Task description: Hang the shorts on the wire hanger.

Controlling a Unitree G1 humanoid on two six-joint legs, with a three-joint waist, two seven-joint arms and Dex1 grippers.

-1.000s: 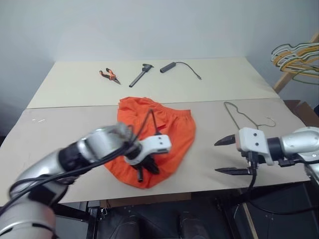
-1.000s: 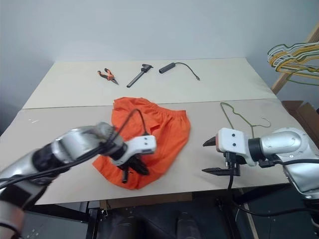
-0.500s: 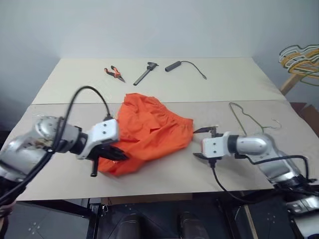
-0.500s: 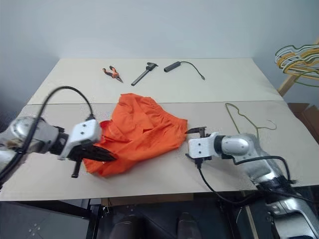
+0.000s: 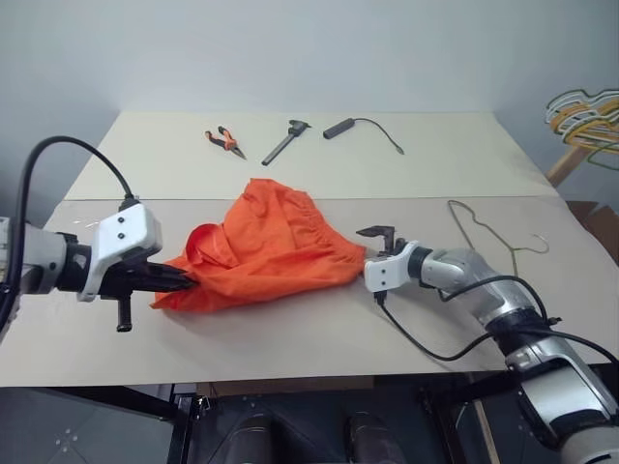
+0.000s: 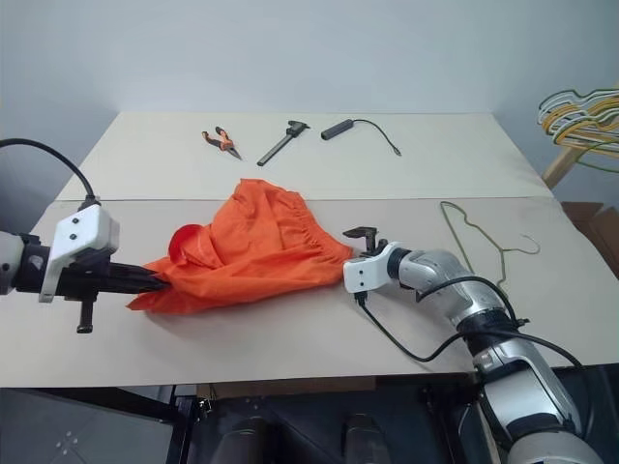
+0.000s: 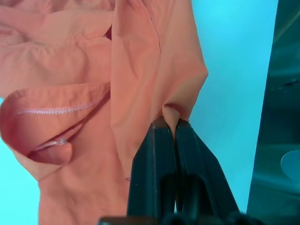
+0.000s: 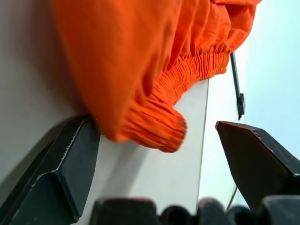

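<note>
The orange shorts lie crumpled in the middle of the table, drawn out toward the left. My left gripper is shut on a fold of their fabric at that left end. At the shorts' right end, my right gripper is open, with one finger on each side of the elastic waistband's corner; its fingers are not closed on it. The wire hanger lies flat on the table to the right of the right arm, apart from the shorts.
At the back of the table lie orange-handled pliers, a dark caliper-like tool and a black handle with a cable. A bundle of coloured hangers hangs at the far right. The table's front edge runs beneath the right arm.
My left gripper has pulled its fold of the shorts to the left, stretching the fabric out. The right gripper has moved in from the right to the waistband corner.
</note>
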